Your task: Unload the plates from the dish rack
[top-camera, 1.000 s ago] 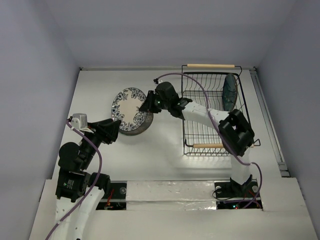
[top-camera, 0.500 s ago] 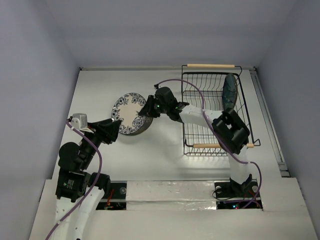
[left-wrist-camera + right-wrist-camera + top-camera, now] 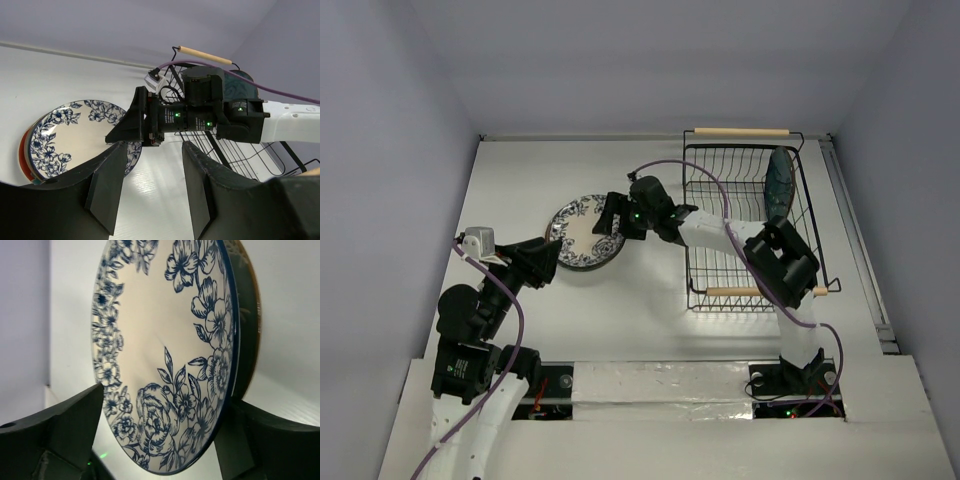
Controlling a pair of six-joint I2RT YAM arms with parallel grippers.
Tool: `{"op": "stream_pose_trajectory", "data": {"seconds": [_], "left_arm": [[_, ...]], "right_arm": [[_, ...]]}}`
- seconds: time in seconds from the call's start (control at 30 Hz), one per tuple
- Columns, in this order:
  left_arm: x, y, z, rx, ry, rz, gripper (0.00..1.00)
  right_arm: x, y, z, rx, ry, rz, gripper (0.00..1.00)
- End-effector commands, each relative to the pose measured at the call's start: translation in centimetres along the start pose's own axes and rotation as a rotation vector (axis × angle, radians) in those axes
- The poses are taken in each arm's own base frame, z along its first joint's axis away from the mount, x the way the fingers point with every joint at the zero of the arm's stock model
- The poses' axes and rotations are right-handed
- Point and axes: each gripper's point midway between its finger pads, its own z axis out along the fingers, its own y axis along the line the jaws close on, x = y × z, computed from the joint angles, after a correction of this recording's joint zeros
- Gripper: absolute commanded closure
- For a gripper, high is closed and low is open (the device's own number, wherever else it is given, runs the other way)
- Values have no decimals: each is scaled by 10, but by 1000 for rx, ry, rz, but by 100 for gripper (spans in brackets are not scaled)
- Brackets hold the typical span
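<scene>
one floral plate [image 3: 576, 232] now lies flat, right jaws opened.

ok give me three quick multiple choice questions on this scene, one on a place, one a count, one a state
1. Where does the floral plate lie relative to the dish rack?
A inside it
B left of it, on another plate
C behind it

2. How many plates stand in the dish rack?
A one
B two
C three

3. The right gripper is
A shut on a plate in the rack
B open at the floral plate's rim
C out of view

Answers:
1 B: it rests on a darker plate left of the rack.
2 A: only the teal plate stands there.
3 B: its jaws stand apart on either side of the rim.
</scene>
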Motion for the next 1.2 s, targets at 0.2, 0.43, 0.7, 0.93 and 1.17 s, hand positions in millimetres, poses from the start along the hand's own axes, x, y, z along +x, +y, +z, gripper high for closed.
{"op": "stream_pose_trajectory", "data": {"seconds": [0.2, 0.43, 0.7, 0.93, 1.17], "left_arm": [[-8, -6, 0, 30, -37, 4, 55], [-8, -7, 0, 30, -38, 4, 55], [-8, -6, 0, 29, -39, 4, 55], [-8, -7, 0, 30, -37, 4, 55], [-8, -6, 0, 28, -36, 4, 55]], "right_arm": [[-30, 3, -13, 200, -44, -249, 7], [-26, -28, -14, 335, -14, -309, 4], [-21, -36, -12, 371, 9, -342, 2], [-57, -2, -57, 365, -155, -365, 7], [-107, 51, -156, 316, -402, -435, 89]]}}
